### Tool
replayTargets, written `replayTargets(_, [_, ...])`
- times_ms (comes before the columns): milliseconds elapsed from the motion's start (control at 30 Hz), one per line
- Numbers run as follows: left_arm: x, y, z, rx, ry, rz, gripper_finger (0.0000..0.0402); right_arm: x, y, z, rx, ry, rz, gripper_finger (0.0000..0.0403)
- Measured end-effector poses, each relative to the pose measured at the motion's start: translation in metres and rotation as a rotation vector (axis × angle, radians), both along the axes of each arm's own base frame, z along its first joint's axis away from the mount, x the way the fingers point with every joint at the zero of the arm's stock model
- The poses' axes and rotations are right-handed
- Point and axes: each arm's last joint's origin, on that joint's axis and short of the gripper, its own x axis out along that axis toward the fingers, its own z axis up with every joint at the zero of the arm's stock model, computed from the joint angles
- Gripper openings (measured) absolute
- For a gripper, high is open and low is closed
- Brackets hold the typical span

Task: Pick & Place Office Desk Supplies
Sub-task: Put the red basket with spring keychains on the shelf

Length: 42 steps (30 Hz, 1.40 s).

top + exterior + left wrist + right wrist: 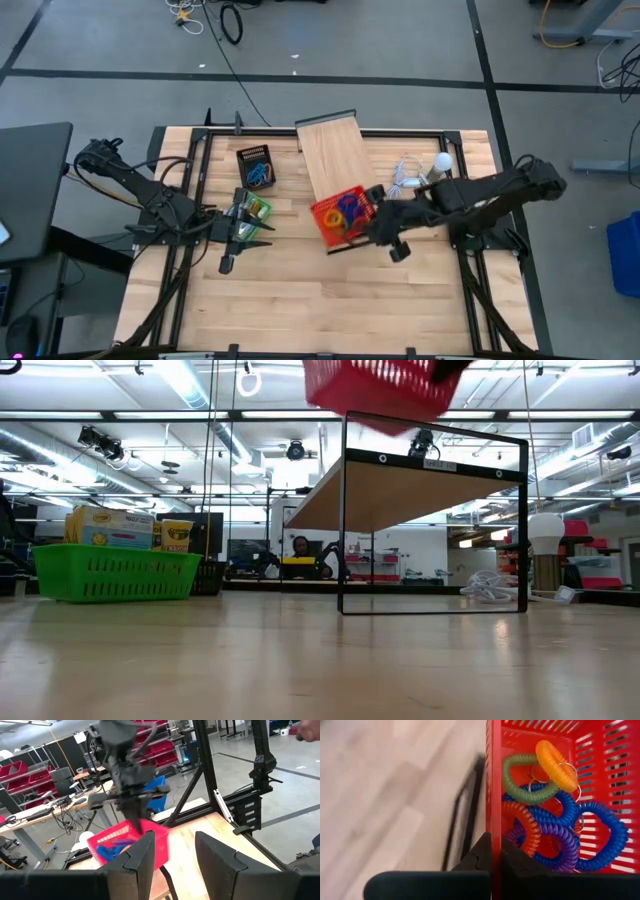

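Note:
A red basket (pixel 338 216) (pixel 380 385) holding several coiled loops (pixel 555 820) (blue, orange, green, purple) hangs high above the table with my right gripper (pixel 368 226) (pixel 492 847) shut on it. A green basket (pixel 115 572) (pixel 258 209) with crayon boxes (pixel 110 527) rests by its bottom on the table at the left. My left gripper (pixel 250 228) (pixel 175 845) stands open and level above that basket, with nothing between its fingers. A black basket (pixel 257 166) with blue loops sits farther back. My right gripper pinches one side wall of the red basket (pixel 492 820) at its rim, one finger inside the basket and one outside. The fingers slant down from the table's right side. The basket hangs below them, lifted clear of the table, with the loops lying in it.
A black frame with a slanted wooden board (pixel 335 155) (pixel 430 490) stands at the middle back, just behind the red basket. A white bulb (pixel 442 162) (pixel 546 555) with a coiled white cable (pixel 405 180) stands at the back right. Bare tabletop (pixel 320 300) lies toward the near edge.

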Motion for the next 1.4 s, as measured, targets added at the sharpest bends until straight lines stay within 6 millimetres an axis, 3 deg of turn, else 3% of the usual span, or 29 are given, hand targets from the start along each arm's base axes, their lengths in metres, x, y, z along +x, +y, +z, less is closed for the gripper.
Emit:
replayTargets(300, [0.0, 0.0, 0.0, 0.016, -0.002, 0.003, 0.0146, -0.004, -0.038, -0.008, -0.005, 0.151, -0.109, 0.0002])
replayTargets(667, [0.0, 0.001, 0.0, 0.021, -0.003, 0.025, 0.0146, -0.006, -0.051, -0.01, 0.087, 0.206, -0.125, 0.0002])
replayTargets(900, [0.0, 0.001, 0.0, 0.023, -0.004, 0.029, 0.0146, -0.004, -0.059, -0.02, 0.055, 0.213, -0.159, 0.0002])
replayTargets(1400, [0.0, 0.001, 0.0, 0.017, -0.004, 0.029, 0.0146, 0.011, -0.124, -0.038, 0.033, 0.151, -0.151, 0.0002])
